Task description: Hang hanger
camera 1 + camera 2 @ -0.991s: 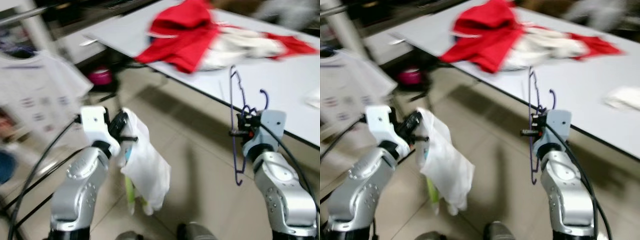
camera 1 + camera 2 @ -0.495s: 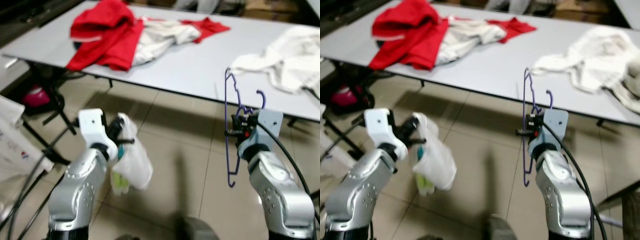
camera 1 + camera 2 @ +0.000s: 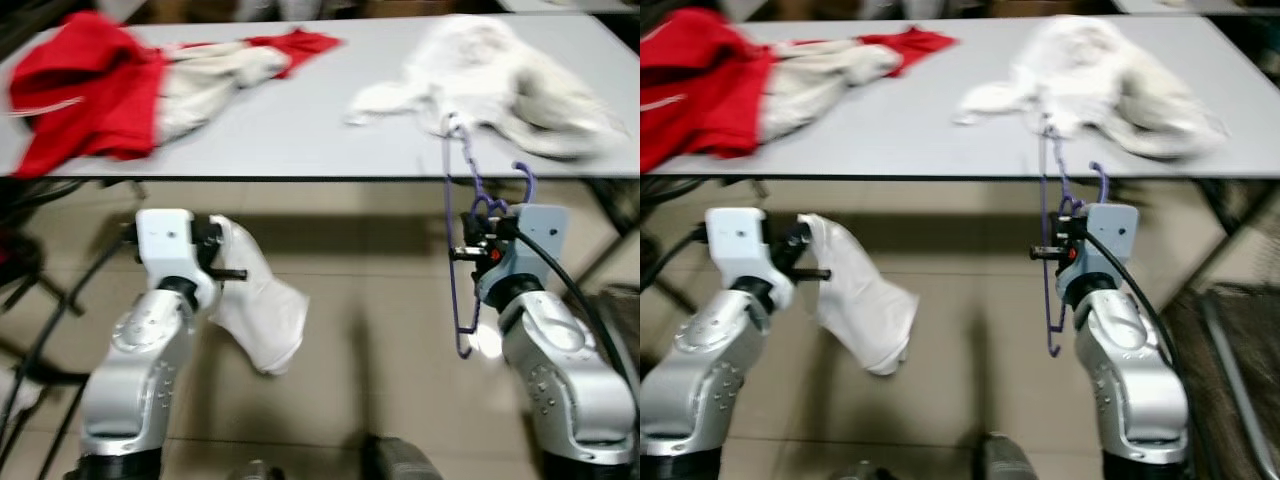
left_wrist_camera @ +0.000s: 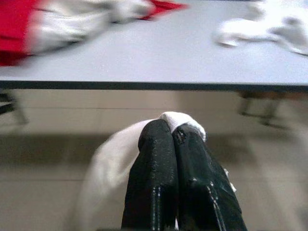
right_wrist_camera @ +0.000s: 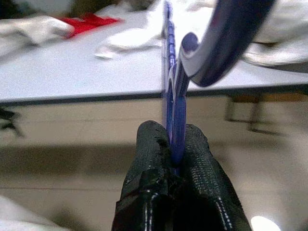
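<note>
A purple plastic hanger (image 3: 462,250) is held upright on the right of the scene, pinched near its neck between the two black fingers (image 5: 154,159) of the right gripper (image 5: 172,144), which are clenched on it. Its hook (image 3: 522,180) is seen curling above the gripper, and its long frame is seen running from the table edge above down to a point over the floor below. It is held in the air, near the front edge of the table and apart from it.

On the left, a white cloth (image 3: 255,305) is gripped by the left gripper (image 4: 172,139), whose fingers (image 4: 156,163) are pressed together on a fold of it. The rest of the cloth is seen hanging loose below the gripper, clear of the floor.

Both silver arms are raised in front of the robot with the forearms angled upward and the grippers pointed forward toward the table, the left arm (image 3: 135,370) on the left and the right arm (image 3: 560,370) on the right.

Beyond the grippers, a long pale grey table (image 3: 300,130) is stretched across the far part of the scene. A red garment (image 3: 75,85) is heaped at its left end, with a pale cream garment (image 3: 205,75) lying against it. A crumpled white garment (image 3: 500,80) is spread at the right end. The floor (image 3: 380,310) is laid with beige tiles, and dark frame legs (image 3: 30,300) are visible low on the far left. No writing or label can be read.
</note>
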Robot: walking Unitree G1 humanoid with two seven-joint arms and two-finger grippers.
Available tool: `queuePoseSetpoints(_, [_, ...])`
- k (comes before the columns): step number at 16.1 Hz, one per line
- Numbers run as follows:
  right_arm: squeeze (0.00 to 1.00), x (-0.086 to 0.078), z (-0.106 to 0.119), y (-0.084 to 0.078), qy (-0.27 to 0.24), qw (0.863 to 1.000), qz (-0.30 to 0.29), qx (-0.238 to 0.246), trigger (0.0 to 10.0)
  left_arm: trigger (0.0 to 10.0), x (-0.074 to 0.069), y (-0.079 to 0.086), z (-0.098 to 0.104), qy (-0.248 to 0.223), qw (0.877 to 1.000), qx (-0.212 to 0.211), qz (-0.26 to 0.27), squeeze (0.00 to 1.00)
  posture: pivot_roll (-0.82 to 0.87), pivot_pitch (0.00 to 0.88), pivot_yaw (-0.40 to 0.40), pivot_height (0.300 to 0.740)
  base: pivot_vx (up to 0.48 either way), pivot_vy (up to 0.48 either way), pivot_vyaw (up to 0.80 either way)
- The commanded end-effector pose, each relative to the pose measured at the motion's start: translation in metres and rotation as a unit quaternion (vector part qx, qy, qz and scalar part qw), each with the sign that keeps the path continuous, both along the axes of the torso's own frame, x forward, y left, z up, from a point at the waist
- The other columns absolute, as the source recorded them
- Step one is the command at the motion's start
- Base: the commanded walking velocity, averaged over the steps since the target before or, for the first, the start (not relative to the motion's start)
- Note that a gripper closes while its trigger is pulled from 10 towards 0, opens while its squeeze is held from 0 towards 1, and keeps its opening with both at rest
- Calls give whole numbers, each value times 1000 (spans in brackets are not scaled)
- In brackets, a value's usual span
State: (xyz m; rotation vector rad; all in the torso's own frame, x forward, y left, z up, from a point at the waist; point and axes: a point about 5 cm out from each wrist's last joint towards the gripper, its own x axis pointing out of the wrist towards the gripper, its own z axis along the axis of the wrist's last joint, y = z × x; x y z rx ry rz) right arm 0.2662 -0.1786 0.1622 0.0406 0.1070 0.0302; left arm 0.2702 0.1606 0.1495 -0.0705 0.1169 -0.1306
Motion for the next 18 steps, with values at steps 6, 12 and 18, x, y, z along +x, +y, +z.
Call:
queuePoseSetpoints(6, [0, -7, 2, 17, 6, 991, 129, -27, 10000, 10000, -6, -4, 7, -49, 999, 8, -15, 0, -178, 110, 41, 740, 0, 0, -769])
queuePoseSetpoints(12, [0, -6, 1, 22, 8, 982, 177, -60, 10000, 10000, -4, -7, 16, -70, 997, 8, -17, 0, -176, 92, -9, 740, 251, 0, 0])
queuePoseSetpoints(18, [0, -4, 4, 10, 8, 985, 160, -71, 10000, 10000, 5, -18, 23, -81, 996, -7, -39, 0, -192, 74, 17, 740, 384, 0, 0])
